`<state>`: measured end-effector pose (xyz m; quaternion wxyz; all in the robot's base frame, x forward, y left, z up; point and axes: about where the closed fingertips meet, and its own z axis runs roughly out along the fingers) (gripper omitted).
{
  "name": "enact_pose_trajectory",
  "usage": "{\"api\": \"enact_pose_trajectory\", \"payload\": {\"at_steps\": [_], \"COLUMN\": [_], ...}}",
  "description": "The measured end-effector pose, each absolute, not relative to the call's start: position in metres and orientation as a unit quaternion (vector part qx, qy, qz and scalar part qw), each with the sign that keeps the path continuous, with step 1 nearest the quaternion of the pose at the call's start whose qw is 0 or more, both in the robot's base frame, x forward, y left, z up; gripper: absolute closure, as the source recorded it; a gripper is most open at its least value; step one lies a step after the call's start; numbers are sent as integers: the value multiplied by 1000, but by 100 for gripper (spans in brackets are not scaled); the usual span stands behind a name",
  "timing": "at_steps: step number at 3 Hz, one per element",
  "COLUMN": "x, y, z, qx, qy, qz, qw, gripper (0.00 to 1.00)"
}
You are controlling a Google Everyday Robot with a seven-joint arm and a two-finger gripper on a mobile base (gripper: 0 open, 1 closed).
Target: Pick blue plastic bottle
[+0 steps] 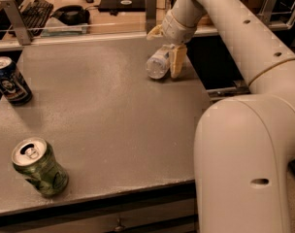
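The blue plastic bottle [158,65] is a small clear bottle lying on its side near the far right edge of the grey table [104,125]. My gripper [166,47] hangs over it from the white arm. One yellowish finger [177,61] stands right against the bottle's right side. The other finger [154,32] sticks out to the upper left, apart from the bottle. The gripper is open and holds nothing.
A dark blue drink can [9,80] stands at the table's left edge. A green drink can [39,167] stands near the front left. My arm's big white elbow [244,159] fills the right foreground. A keyboard [33,9] and desk lie beyond the back rail.
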<state>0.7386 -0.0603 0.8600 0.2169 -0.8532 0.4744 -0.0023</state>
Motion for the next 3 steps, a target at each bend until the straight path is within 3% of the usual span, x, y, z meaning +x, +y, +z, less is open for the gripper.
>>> {"api": "enact_pose_trajectory", "payload": {"at_steps": [3], "x": [732], "y": [-36], "z": [875], "qx": [-876], "qy": [429], "qz": [4], "qw": [220], "gripper": [85]}}
